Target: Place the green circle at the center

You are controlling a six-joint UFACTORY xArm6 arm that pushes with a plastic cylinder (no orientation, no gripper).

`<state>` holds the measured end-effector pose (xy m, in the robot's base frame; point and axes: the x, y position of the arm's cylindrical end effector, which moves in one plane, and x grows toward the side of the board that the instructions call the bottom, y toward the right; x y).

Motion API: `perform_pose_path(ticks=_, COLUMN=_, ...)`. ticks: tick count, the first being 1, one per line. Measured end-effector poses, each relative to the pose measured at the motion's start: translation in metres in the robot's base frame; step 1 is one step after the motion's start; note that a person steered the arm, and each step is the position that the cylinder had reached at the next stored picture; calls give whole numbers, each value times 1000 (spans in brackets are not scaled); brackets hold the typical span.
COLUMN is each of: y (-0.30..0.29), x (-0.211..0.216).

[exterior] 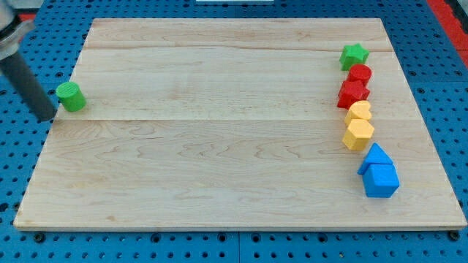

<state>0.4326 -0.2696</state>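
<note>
The green circle (71, 96) is a small green cylinder at the view's far left edge of the wooden board (219, 146). My rod comes down from the view's top left, and my tip (47, 115) rests just left of and slightly below the green circle, at the board's left edge. A narrow gap shows between them.
A column of blocks stands along the view's right side: a green star (354, 55), a red block (360, 74), a red star-like block (352, 93), two yellow blocks (359, 111) (358, 134), and two blue blocks (376, 156) (381, 180). A blue pegboard (14, 168) surrounds the board.
</note>
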Motion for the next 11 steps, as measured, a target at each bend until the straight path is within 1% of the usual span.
perform_pose_path(ticks=1, y=78, x=-36)
perform_pose_path(ticks=2, y=85, x=-19)
perform_pose_path(ticks=3, y=-20, x=13)
perform_pose_path(ticks=4, y=-27, x=-23)
perform_pose_path(ticks=5, y=82, x=-32)
perform_pose_path(ticks=6, y=124, x=-79)
perform_pose_path(ticks=7, y=118, x=5)
perform_pose_path(ticks=8, y=42, x=22)
perform_pose_path(ticks=9, y=57, x=-21)
perform_pose_path(ticks=10, y=136, x=-72)
perform_pose_path(ticks=11, y=129, x=-35)
